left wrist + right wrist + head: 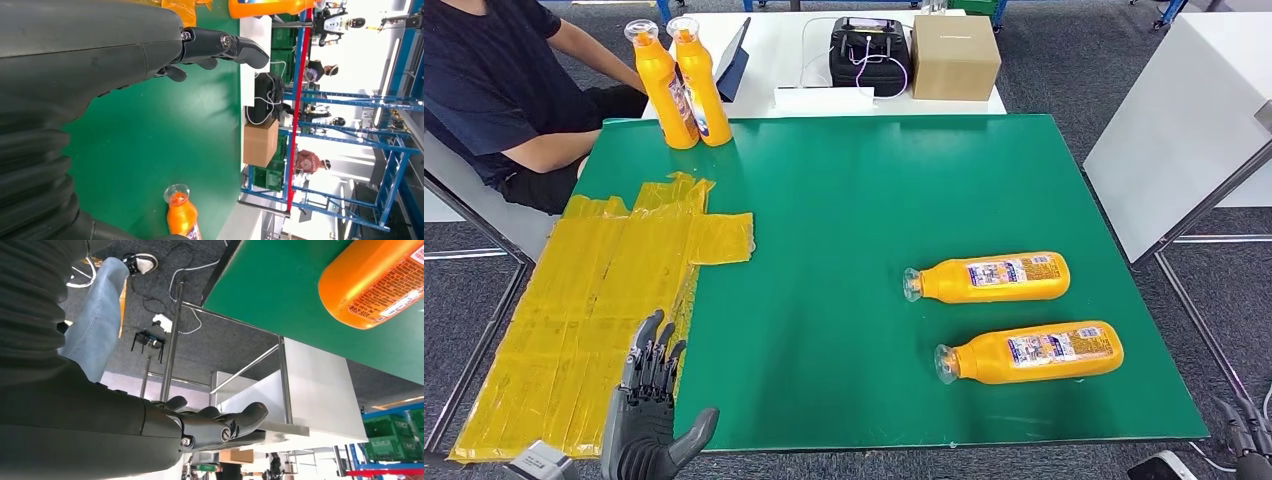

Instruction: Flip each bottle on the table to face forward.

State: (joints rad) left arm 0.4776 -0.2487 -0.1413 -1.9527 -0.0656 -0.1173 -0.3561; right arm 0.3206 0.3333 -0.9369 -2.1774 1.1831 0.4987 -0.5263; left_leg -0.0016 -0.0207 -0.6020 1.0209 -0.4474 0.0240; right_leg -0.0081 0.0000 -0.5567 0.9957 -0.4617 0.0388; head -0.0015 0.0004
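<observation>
Bottles are the matter here: two orange ones lie on their sides on the right part of the green table (844, 280), the farther lying bottle (989, 277) and the nearer lying bottle (1031, 352), one just behind the other, apart, both with caps pointing toward the robot's left and white labels facing up. Two more, the upright pair (680, 85), stand touching side by side at the far left corner of the table, just in front of a seated person (499, 90) in a dark shirt. A sheet of yellow tape strips (594, 300) covers the table's left portion. The left hand (646, 405) hovers over the near edge of the table beside the yellow strips, fingers extended and slightly apart, thumb out to the side, holding nothing; in the left wrist view its fingers (220, 45) reach out over bare green surface. The right hand (210, 422) hovers just off the table's near right corner, higher than the tabletop, fingers stretched out straight and empty, with the base of a lying bottle beyond it on the table edge. Behind the green table, a white table (774, 45) carries a cardboard box (955, 55) and a black device (869, 55).
</observation>
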